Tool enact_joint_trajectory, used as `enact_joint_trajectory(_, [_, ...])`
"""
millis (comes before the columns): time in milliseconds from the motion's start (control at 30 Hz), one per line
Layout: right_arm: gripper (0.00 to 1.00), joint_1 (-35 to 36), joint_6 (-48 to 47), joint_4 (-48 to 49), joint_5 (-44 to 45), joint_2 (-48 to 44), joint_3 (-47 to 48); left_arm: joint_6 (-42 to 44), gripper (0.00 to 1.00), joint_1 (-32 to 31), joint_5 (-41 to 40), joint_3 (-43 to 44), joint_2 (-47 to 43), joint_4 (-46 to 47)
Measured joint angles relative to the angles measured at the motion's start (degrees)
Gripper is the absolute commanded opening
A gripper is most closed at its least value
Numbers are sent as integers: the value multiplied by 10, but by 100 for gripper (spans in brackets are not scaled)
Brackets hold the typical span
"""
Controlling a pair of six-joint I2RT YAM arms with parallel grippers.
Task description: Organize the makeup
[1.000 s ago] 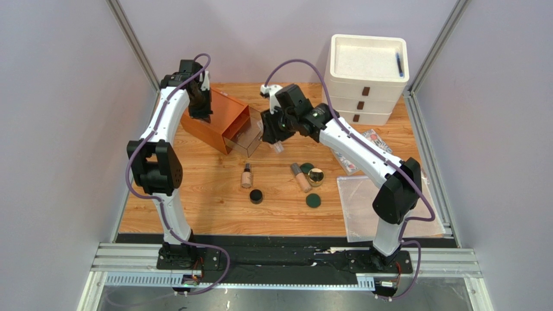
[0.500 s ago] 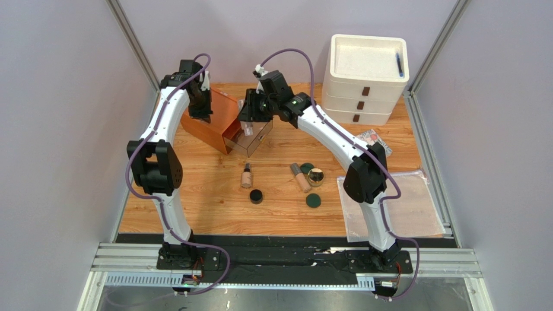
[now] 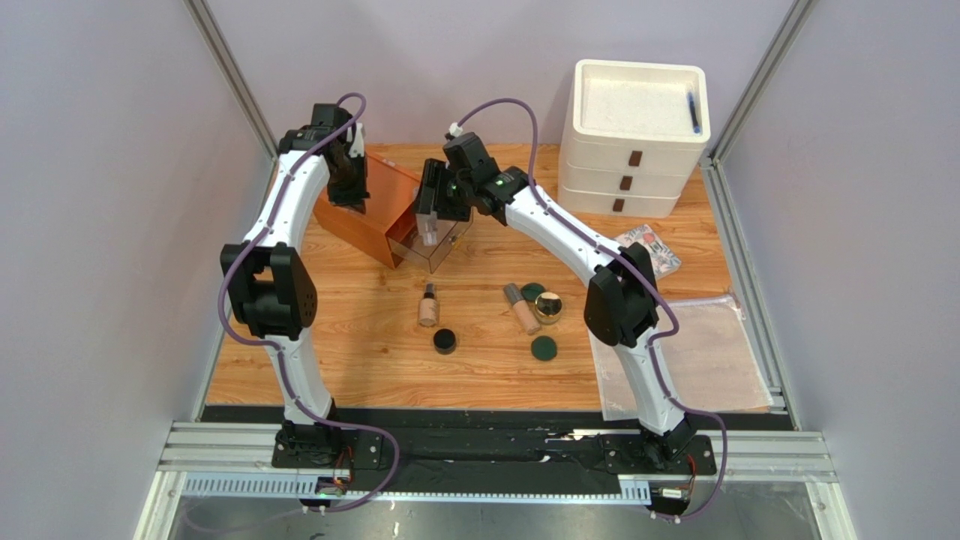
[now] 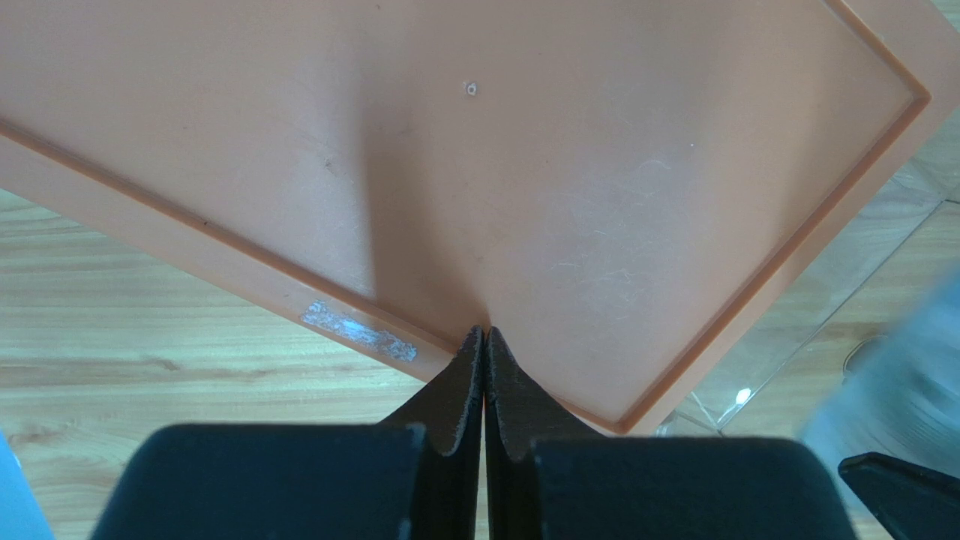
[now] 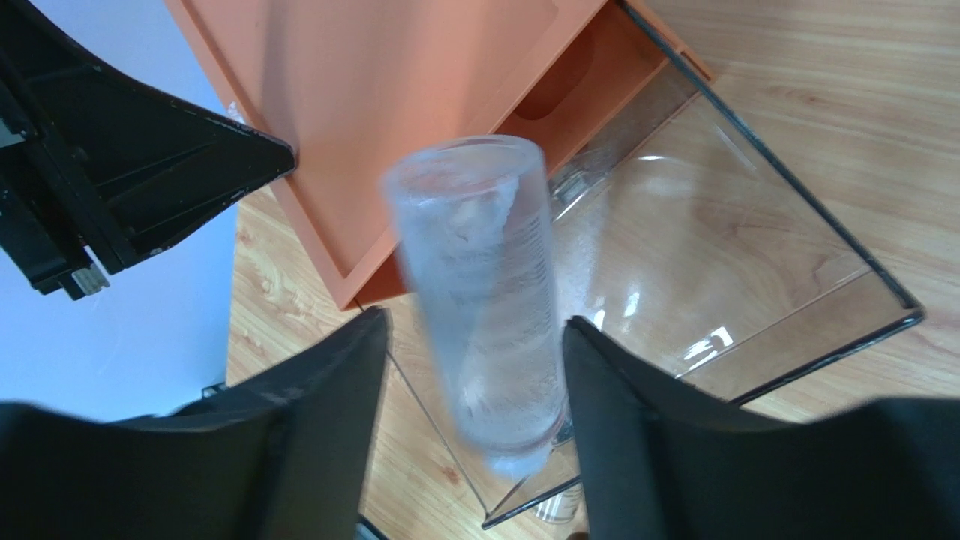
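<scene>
The right gripper hangs over the clear drawer pulled out of the orange box, with the clear tube upright between its fingers. The jaws stand a shade wider than the tube, which is smeared while everything around it is sharp, so I judge it released and slipping free.

To do this well, the tube should land inside the drawer's walls, not on its rim. It sits near the drawer corner closest to the box, so the fingers should lift straight up without nudging it.

The left gripper, clenched on nothing, presses its tips on the box's lid, which should steady the box.

In front of the box lie the foundation bottle, black pot, beige tube, gold-rimmed jar and a dark green disc.

No writing is legible. The tube's print is blurred, and the pale sticker scrap on the lid shows no letters.
</scene>
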Motion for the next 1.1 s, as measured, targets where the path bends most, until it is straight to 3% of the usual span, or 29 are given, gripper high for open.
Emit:
enact_joint_trajectory(100, [75,0,-2,1,12,0,2,0,0,0,2,0,0,0])
enact_joint_trajectory(433, [71,0,-62,-5,69,-32,-5,2,0,0,1,9,4,-9])
enact_joint_trajectory(767, [69,-1,-224,-40,139,-250,-233,2,0,0,1,29,15,-29])
enact_joint_trajectory(867, [68,-2,-239,-54,136,-240,-288,2,0,0,1,30,15,-31])
enact_joint_trajectory(1100, [66,-8,-237,-96,126,-118,-324,8,0,0,1,30,16,-31])
